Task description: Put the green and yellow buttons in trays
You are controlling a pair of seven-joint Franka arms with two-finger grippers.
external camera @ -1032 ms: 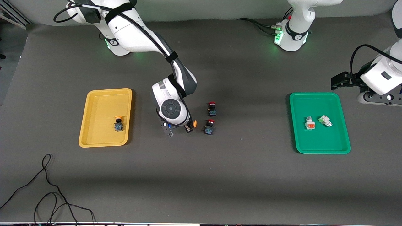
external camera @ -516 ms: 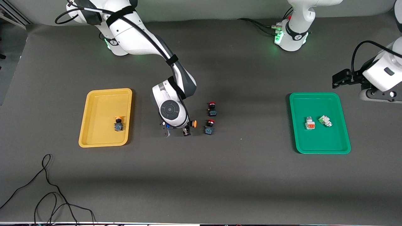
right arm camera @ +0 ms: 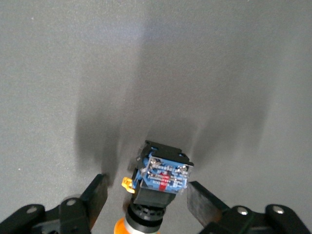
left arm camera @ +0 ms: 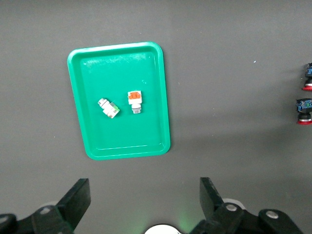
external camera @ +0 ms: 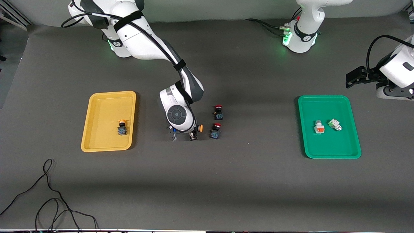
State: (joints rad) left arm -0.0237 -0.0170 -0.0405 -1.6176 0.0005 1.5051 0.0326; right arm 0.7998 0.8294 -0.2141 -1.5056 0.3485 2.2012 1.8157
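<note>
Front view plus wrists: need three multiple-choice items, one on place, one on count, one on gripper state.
1. Where is the orange-yellow-capped black-and-blue push-button that is outside the trays?
A. In the green tray
B. On the table between the right gripper's fingers
C. On the yellow tray's rim

2. How many white-bodied push-buttons lie in the green plastic tray?
A. One
B. Two
C. Three

3. What state is the left gripper in?
A. Open, holding nothing
B. Shut on a button
C. Shut on a tray rim

B: the right gripper straddles the orange-yellow-capped black-and-blue push-button.
B: the green plastic tray holds two white-bodied push-buttons.
A: the left gripper has its fingers spread apart over bare table.
</note>
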